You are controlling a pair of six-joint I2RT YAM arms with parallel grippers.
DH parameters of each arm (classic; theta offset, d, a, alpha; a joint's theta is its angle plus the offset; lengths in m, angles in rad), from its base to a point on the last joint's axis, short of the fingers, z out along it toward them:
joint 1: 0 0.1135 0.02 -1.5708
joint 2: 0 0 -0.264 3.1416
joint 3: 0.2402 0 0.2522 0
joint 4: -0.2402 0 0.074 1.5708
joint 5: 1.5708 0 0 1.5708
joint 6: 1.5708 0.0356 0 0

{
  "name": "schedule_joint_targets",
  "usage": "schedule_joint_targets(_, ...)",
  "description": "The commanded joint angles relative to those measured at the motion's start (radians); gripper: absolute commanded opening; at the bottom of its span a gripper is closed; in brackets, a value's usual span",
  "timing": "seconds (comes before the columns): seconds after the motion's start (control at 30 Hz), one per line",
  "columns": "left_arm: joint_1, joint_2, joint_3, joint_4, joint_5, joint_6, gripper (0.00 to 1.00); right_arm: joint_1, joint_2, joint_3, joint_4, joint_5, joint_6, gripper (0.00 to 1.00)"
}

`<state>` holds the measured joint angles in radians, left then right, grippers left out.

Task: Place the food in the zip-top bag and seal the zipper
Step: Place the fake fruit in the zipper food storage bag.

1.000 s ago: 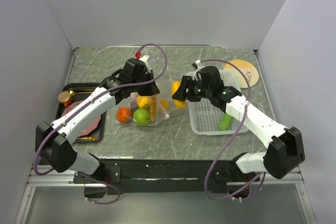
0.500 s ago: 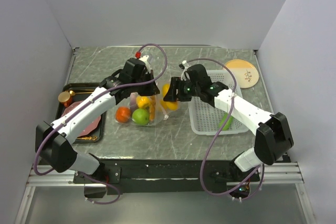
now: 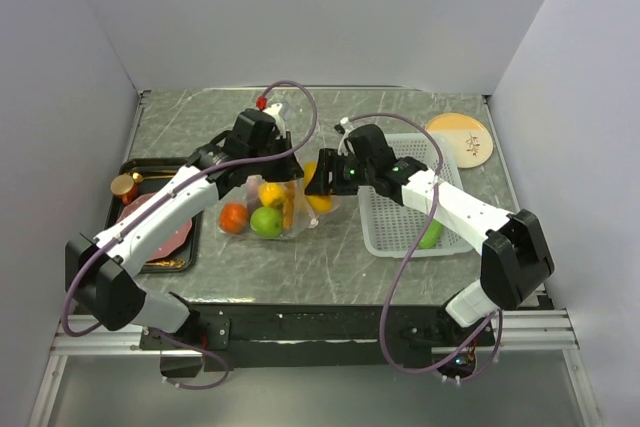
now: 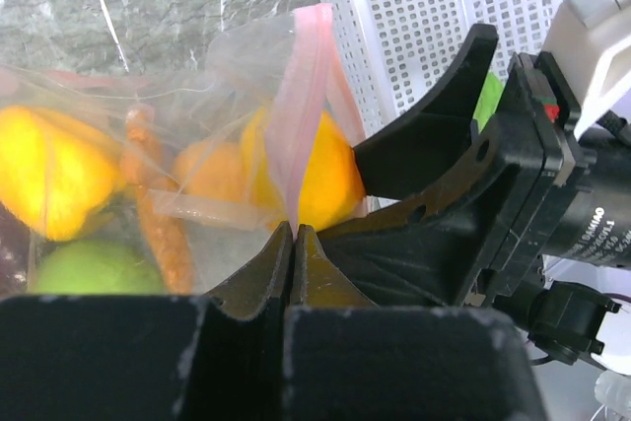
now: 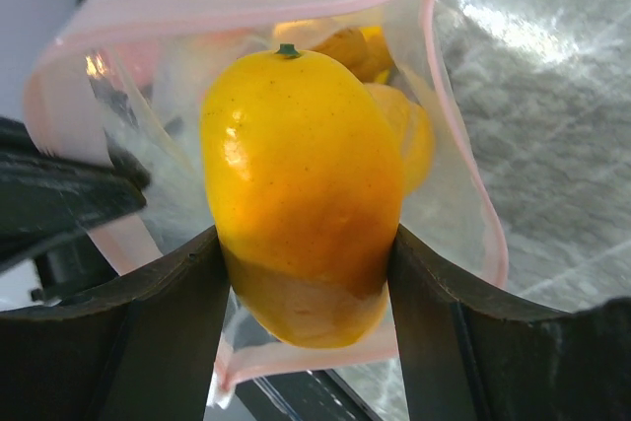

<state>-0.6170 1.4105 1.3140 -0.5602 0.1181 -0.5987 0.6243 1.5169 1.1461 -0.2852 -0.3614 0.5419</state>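
My right gripper [image 5: 306,244] clamped the mango [image 5: 301,194] at the mouth of the zip-top bag [image 3: 300,212], which held lime [image 3: 266,222], tomato [image 3: 234,217] and pepper [image 3: 271,193], my left gripper [image 4: 294,234] pinched its zipper [image 4: 301,115], and right of the bag the basket [image 3: 375,237] held a cucumber [image 3: 430,235] on the grey marbled table [image 3: 200,127].

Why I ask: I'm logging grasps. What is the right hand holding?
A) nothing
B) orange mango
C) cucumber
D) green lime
B: in the right wrist view the right hand is closed on the orange mango at the mouth of the bag.
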Motion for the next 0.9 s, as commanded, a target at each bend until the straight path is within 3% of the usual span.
schedule_joint_targets(0.0,-0.004,-0.061,0.053,0.008,0.012,-0.001,0.01,0.008,-0.005,0.041,0.086,-0.046,0.044,0.48)
schedule_joint_targets(0.07,-0.003,-0.062,0.063,0.003,-0.006,0.0,0.01,0.011,0.005,0.053,0.098,-0.088,0.049,0.52)
schedule_joint_targets(0.1,-0.004,-0.062,0.065,-0.006,-0.012,0.004,0.01,0.012,0.014,0.06,0.096,-0.097,0.047,0.62)
schedule_joint_targets(0.23,-0.004,-0.067,0.082,-0.018,-0.028,0.005,0.01,0.02,0.011,0.064,0.072,-0.087,0.03,0.74)
schedule_joint_targets(0.33,-0.004,-0.084,0.077,-0.015,-0.04,-0.007,0.01,0.02,-0.033,0.043,0.047,-0.021,0.012,0.8)
schedule_joint_targets(0.4,-0.004,-0.096,0.076,-0.014,-0.054,-0.013,0.01,0.02,-0.09,0.009,0.052,0.038,0.001,0.91)
schedule_joint_targets(0.7,-0.003,-0.166,0.08,-0.021,-0.182,-0.056,0.01,-0.015,-0.27,-0.016,-0.055,0.35,0.012,0.94)
schedule_joint_targets(0.8,-0.003,-0.224,0.068,0.008,-0.228,-0.069,0.05,-0.049,-0.297,-0.016,-0.121,0.469,0.018,0.97)
schedule_joint_targets(0.87,-0.003,-0.248,0.057,0.0,-0.312,-0.093,0.01,-0.078,-0.288,-0.008,-0.194,0.548,0.027,0.97)
